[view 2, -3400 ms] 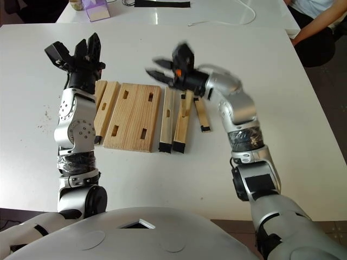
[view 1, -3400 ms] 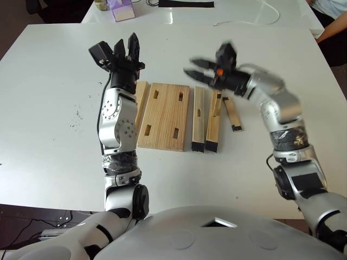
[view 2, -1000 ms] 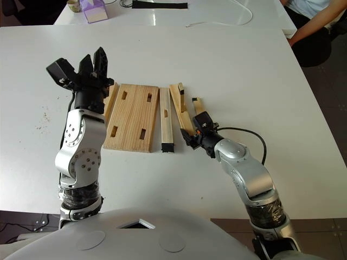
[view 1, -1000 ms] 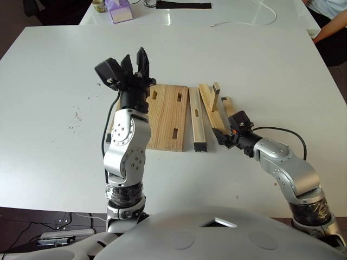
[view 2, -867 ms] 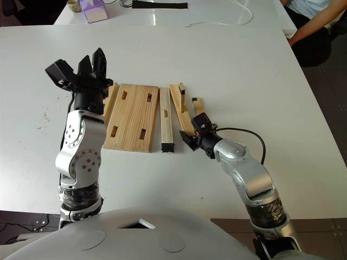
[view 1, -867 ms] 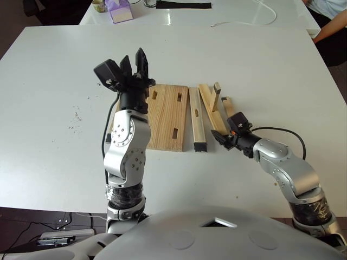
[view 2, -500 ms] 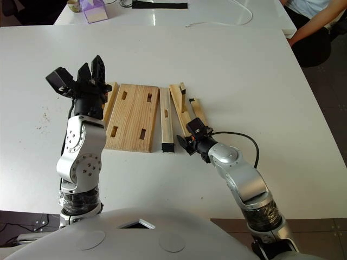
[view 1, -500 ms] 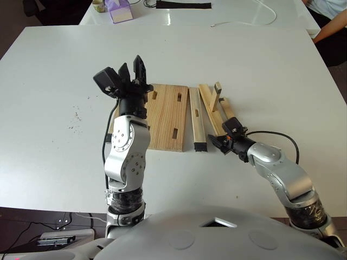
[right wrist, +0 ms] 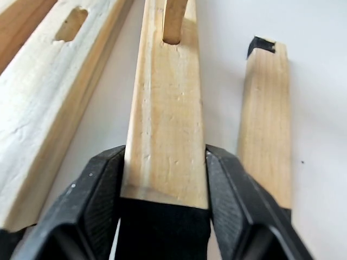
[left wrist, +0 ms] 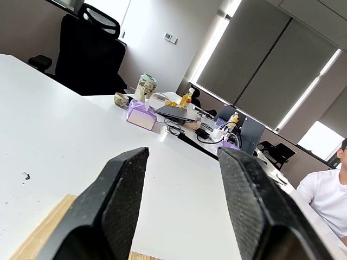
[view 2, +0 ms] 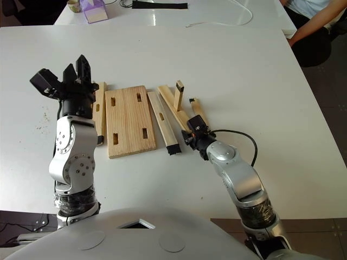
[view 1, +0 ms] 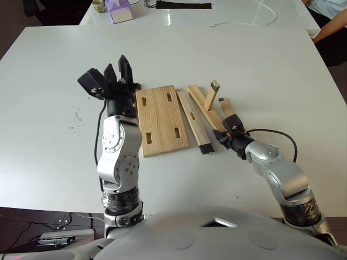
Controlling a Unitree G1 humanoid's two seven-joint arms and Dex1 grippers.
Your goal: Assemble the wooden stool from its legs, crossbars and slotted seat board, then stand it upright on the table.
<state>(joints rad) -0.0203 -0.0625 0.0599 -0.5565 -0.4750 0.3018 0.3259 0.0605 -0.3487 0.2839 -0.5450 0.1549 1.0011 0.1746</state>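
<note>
The slotted seat board point(view 1: 161, 120) lies flat, turned at a slant. One leg point(view 2: 99, 111) lies along its left side, behind my raised left arm. A second leg point(view 1: 195, 122) lies right of the board. My right gripper point(view 1: 223, 135) is shut on the black-tipped end of a third leg point(right wrist: 165, 124), fingers point(right wrist: 95, 200) pressed to its sides. A crossbar point(view 1: 211, 95) stands tilted in that leg's slot. A loose crossbar point(view 1: 226, 108) lies just right of it. My left gripper point(view 1: 116, 73) is open, held up above the board's far-left corner, fingers point(left wrist: 122, 195) wide apart.
A purple tissue box point(view 1: 120, 10), a cup point(view 1: 100, 5), a black strip point(view 1: 184, 5) and a white cable point(view 1: 244, 19) lie at the far side. Dark specks point(view 1: 76, 116) mark the table at left. A person's arm point(view 1: 331, 27) shows at the right edge.
The seat board and the legs have swung so their far ends point left. My right gripper has shut on the leg's black end. My left arm has shifted left.
</note>
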